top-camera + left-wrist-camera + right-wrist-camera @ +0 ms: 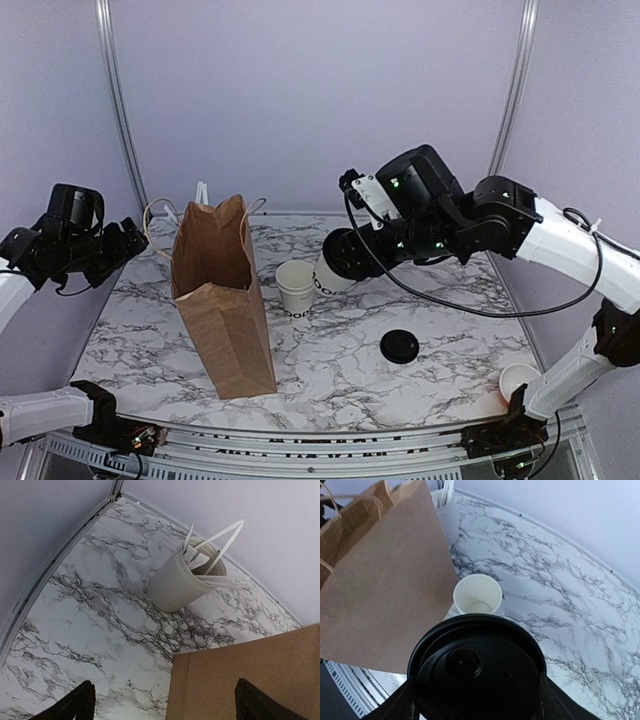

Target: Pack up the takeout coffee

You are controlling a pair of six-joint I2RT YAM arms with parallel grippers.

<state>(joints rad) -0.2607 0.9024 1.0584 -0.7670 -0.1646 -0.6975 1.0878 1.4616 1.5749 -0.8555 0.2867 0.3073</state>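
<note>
The takeout coffee, a white cup with black lettering and a black lid, is held tilted above the table in my right gripper. In the right wrist view the lid fills the space between both fingers, which press its sides. It hangs just right of the brown paper bag, which stands upright with its mouth open. The bag also shows in the right wrist view. My left gripper is open and empty, raised at the far left beside the bag.
A lidless stack of white cups stands beside the bag, under the held cup. A loose black lid lies at centre right. A white cup of stirrers stands at the back left. Another cup sits at the front right edge.
</note>
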